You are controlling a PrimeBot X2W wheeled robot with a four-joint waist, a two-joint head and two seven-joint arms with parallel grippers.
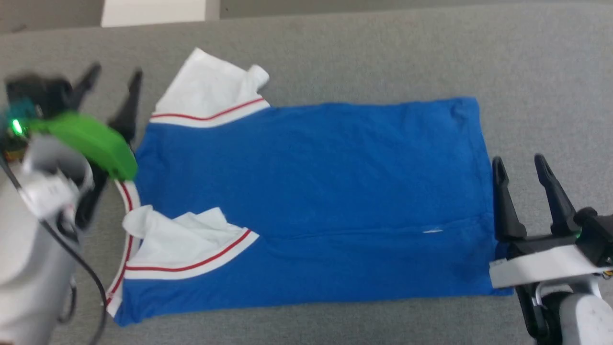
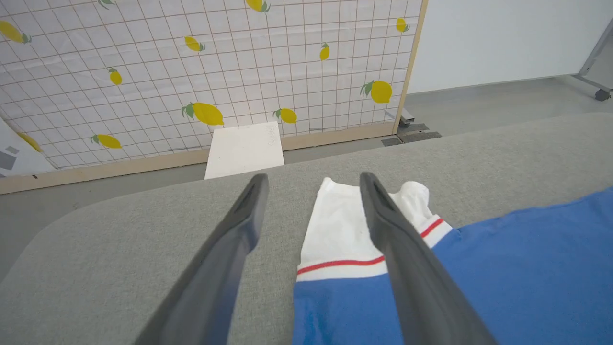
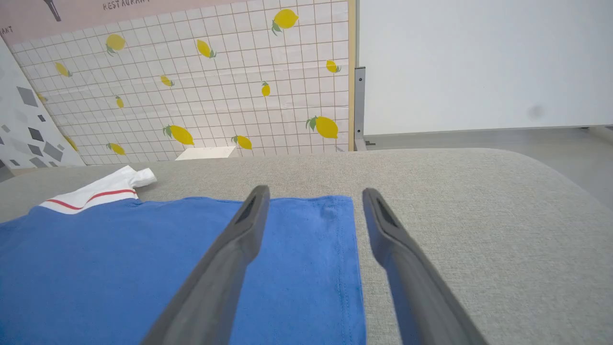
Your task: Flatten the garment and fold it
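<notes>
On the grey tabletop (image 1: 383, 52), found the garment (image 1: 311, 191) lying flat and wide, with the neck end toward the left side and the hem (image 1: 480, 191) toward the right side. Saw one white sleeve (image 1: 210, 91) reaching past the far edge of the blue cloth onto bare tabletop, its tip curled over. Saw the other sleeve (image 1: 182, 237) crumpled on top of the blue body, near the red-striped collar (image 1: 128, 201). Noticed a long crease (image 1: 359, 234) across the near part of the body.

Found the left tool (image 1: 117, 72) beside the neck end, close to the far sleeve, its two dark fingers spread apart and pinching nothing. From the left wrist, saw one finger (image 2: 407, 268) in front of the white sleeve and the other in front of bare tabletop; neither touched the surface.

Found the right tool (image 1: 518, 160) at the hem, also spread wide, with nothing between the fingers. From the right wrist, saw one finger over the blue cloth and the other along the hem edge.

Beyond the tabletop, saw a panel (image 2: 191, 72) printed with lemons, a white block (image 2: 244, 148) at its foot, and grey floor (image 2: 479, 96).
</notes>
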